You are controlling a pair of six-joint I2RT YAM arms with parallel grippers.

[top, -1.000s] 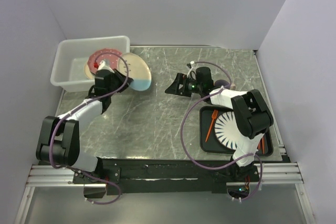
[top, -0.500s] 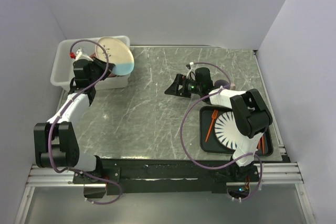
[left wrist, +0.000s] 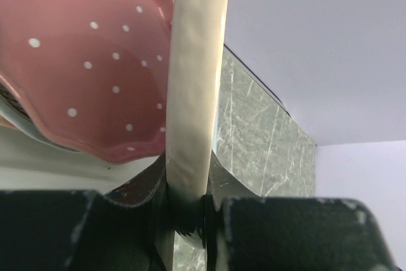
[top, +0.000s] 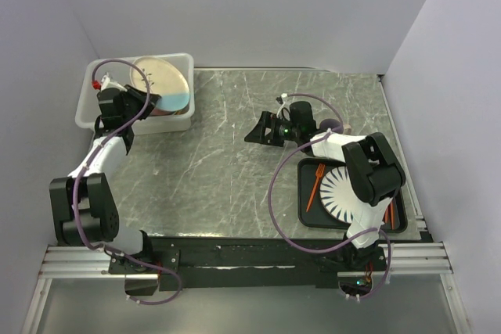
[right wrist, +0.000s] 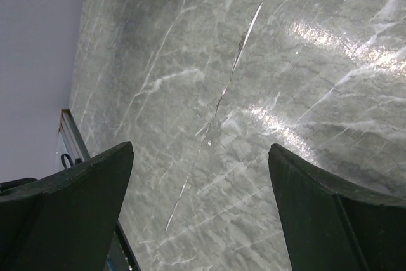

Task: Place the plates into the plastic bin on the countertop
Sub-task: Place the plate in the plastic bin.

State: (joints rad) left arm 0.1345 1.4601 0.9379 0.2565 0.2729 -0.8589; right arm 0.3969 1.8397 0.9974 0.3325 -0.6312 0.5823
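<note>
in bin: pink dotted plate (left wrist: 82,61) (another rim shows beneath)
left gripper (left wrist: 187,202): clamped on tan plate (top: 160,84), tilted over plastic bin (top: 88,105)
right gripper (right wrist: 200,176): wide, empty
remaining: set tan plate down

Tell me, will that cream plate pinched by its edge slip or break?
The cream plate looks stiff and glazed, so probably slippery where the left gripper pinches its rim. Likely brittle: it might chip against the pink plate.

My left arm (top: 106,158) and right arm (top: 338,145) show black joint housings and white link covers. A purple cable (top: 274,185) loops along each; a red tag (top: 97,84) sits at the left wrist. The jaws are matte black, scuffed.
</note>
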